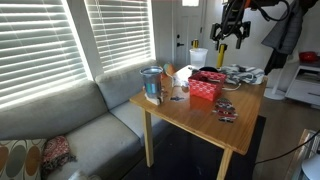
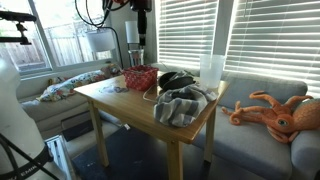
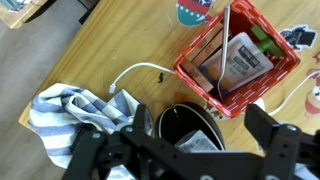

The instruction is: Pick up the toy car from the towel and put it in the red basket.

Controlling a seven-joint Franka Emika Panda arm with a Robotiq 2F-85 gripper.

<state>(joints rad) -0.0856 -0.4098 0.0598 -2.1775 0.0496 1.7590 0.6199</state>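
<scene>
This is a home living room: a grey sofa (image 1: 95,120) runs under windows covered with white slatted blinds (image 1: 50,40), with a patterned cushion (image 1: 30,158) at one end. A small wooden table (image 1: 190,115) stands just in front of the sofa. In an exterior view an orange octopus soft toy (image 2: 275,112) lies on the seat, and a garden fence (image 2: 60,45) shows through an uncovered window.
</scene>
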